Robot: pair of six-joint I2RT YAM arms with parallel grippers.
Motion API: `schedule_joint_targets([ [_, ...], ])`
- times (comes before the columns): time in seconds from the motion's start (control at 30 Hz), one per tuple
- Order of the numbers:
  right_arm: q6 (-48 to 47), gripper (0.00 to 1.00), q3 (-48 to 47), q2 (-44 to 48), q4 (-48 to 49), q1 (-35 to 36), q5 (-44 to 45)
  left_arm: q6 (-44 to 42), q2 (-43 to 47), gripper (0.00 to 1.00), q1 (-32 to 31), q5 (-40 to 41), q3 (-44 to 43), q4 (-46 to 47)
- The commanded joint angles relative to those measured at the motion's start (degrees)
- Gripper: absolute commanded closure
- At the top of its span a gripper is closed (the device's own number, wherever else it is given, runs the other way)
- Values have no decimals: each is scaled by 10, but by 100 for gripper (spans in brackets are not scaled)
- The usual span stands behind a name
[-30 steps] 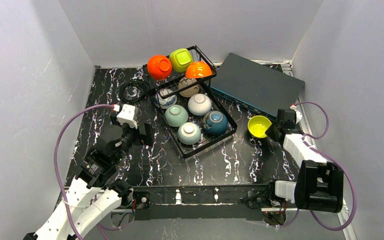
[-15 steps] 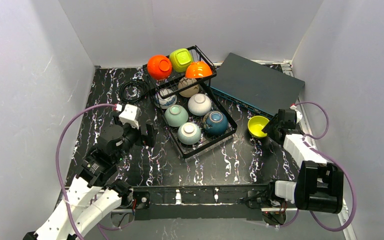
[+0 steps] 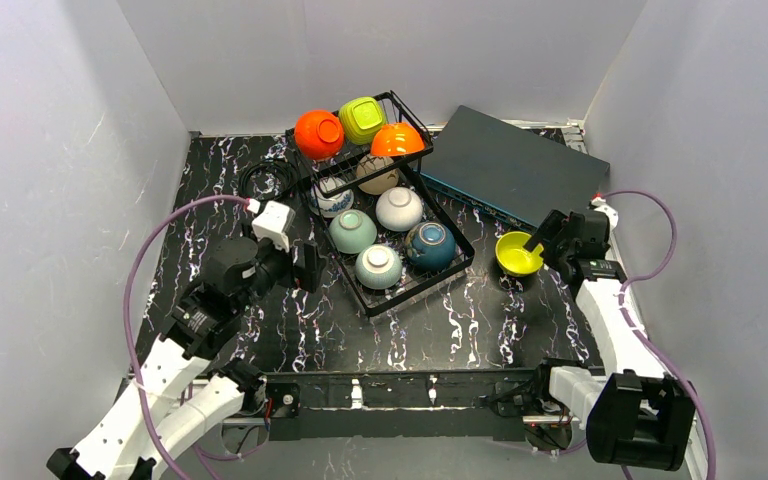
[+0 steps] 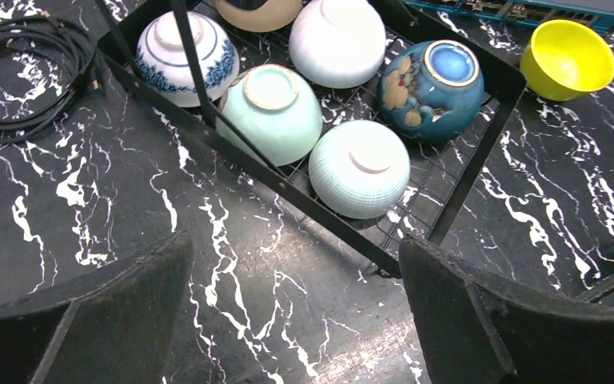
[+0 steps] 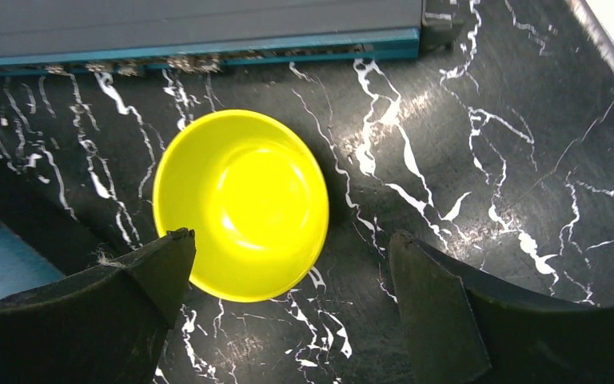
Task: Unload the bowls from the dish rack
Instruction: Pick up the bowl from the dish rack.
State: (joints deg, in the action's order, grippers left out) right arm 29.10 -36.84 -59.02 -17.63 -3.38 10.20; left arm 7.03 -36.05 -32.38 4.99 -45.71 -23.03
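Note:
The black wire dish rack [image 3: 457, 262] stands mid-table. Its raised tier carries two orange bowls [image 3: 318, 134] and a lime green one [image 3: 362, 119]; several glazed bowls sit upside down in the tray, among them pale green [image 4: 272, 112], ribbed white [image 4: 360, 168] and dark teal [image 4: 432, 80]. A yellow bowl [image 5: 240, 204] rests upright on the table right of the rack. My right gripper [image 5: 292, 244] hangs open above its near rim, holding nothing. My left gripper [image 4: 294, 248] is open over bare table just left of the rack's rim [image 4: 320, 212].
A flat dark grey-teal box [image 3: 515, 165] lies behind the yellow bowl, its blue edge [image 5: 208, 50] close to it. A coiled black cable [image 3: 268, 182] lies left of the rack. White walls close in the table on three sides.
My right gripper opened and let go of the yellow bowl, which now sits on the table, and the arm rose a little. My left arm moved right, closer to the rack.

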Motion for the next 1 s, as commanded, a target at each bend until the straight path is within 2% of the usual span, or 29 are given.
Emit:
schedule_joint_targets([
  [0.0,-30,1,-45,24,-22,-2,-14,-4,-17,2,1,-31,-46,-5],
  [0.23,-72,1,-84,34,-21,0,-62,-9,-46,2,1,-31,-87,-20],
  [0.5,-107,1,-116,37,37,32,-144,-24,-68,2,1,1,-114,-20],
  [0.97,-212,1,-139,16,125,199,-158,-36,-118,2,1,20,-186,-70],
])
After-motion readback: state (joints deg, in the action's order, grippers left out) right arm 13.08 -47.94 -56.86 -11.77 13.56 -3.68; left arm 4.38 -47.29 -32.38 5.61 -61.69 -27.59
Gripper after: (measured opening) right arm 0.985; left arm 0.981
